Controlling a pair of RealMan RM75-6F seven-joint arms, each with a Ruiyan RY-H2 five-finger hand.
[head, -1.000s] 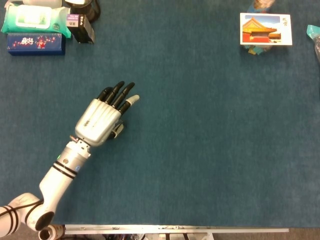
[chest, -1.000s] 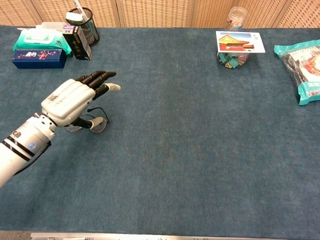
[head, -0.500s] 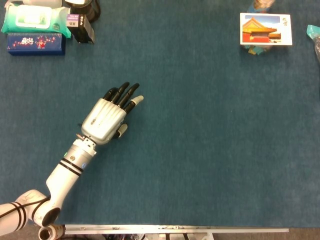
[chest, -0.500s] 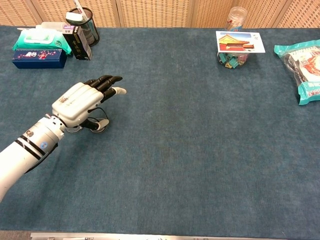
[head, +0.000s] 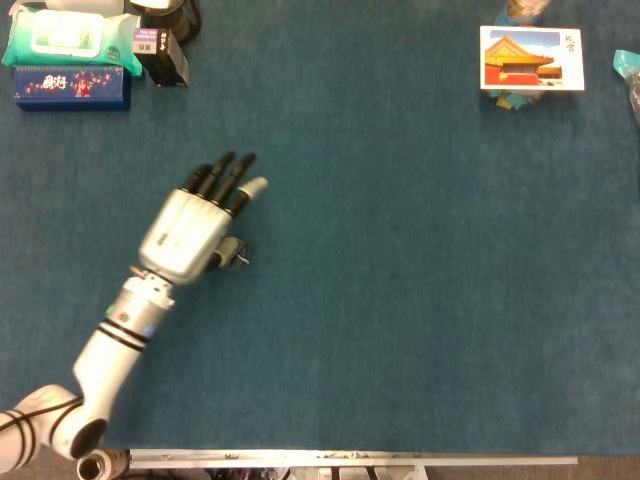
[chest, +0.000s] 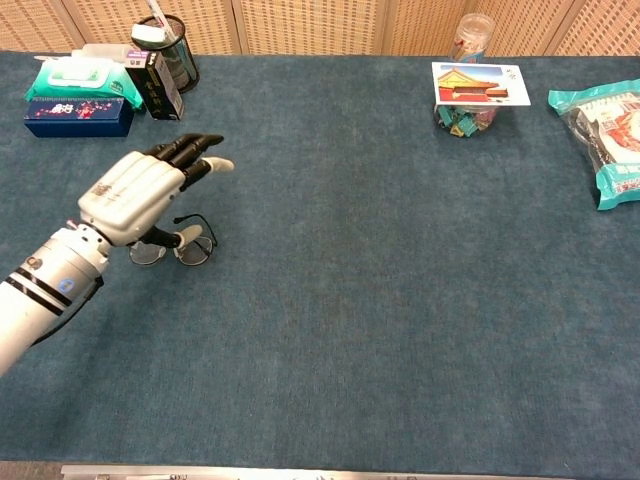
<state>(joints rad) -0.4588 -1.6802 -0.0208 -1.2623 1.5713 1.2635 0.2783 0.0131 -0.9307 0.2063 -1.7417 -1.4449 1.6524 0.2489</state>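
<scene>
A desk (chest: 380, 300) covered in dark teal felt carries everything. Thin wire-framed eyeglasses (chest: 172, 249) lie on it. Well beyond them, at the far left corner — a navy rectangular box (chest: 78, 115), a black carton (chest: 156, 85) and a black mesh cup (chest: 176, 50). Far right of the eyeglasses, a teal-edged plastic packet (chest: 605, 140).

On the table's (chest: 380, 300) left half, the left hand (chest: 135, 195) hovers above a pair of glasses (chest: 172, 248) lying on the cloth. Behind it, in the far left corner, a pack of wipes (chest: 75, 78) sits just behind a flat box (chest: 78, 115), with a small carton (chest: 155, 82) and a cup (chest: 175, 50) to their right. Far right, a postcard (chest: 480, 83) rests atop a jar (chest: 470, 40), with a bag (chest: 605, 140) at the right edge.
</scene>
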